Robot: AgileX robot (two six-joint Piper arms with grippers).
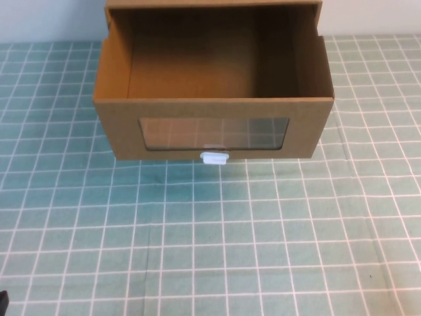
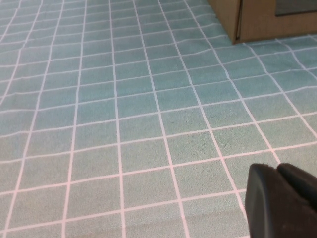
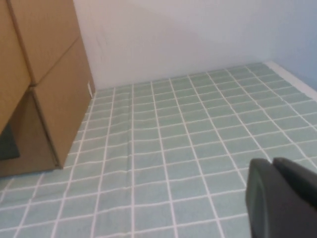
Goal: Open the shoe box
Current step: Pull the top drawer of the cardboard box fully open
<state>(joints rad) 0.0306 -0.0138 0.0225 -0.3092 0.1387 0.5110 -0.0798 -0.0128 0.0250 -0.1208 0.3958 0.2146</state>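
Note:
The brown cardboard shoe box (image 1: 214, 131) stands at the back middle of the table. Its drawer is slid out toward me, with the inside bare and open to view. The front panel has a clear window (image 1: 214, 133) and a white pull tab (image 1: 214, 157) below it. My left gripper (image 2: 276, 168) is shut on nothing, low over the cloth and well short of the box corner (image 2: 247, 20). Off the box's right side (image 3: 49, 89), my right gripper (image 3: 272, 162) is shut, also on nothing. Neither arm reaches into the high view.
A teal cloth with a white grid (image 1: 210, 243) covers the table. A pale wall (image 3: 188, 39) stands behind the box, and the cloth's back edge (image 3: 292, 77) runs along it. A small dark part (image 1: 2, 301) shows at the near left corner.

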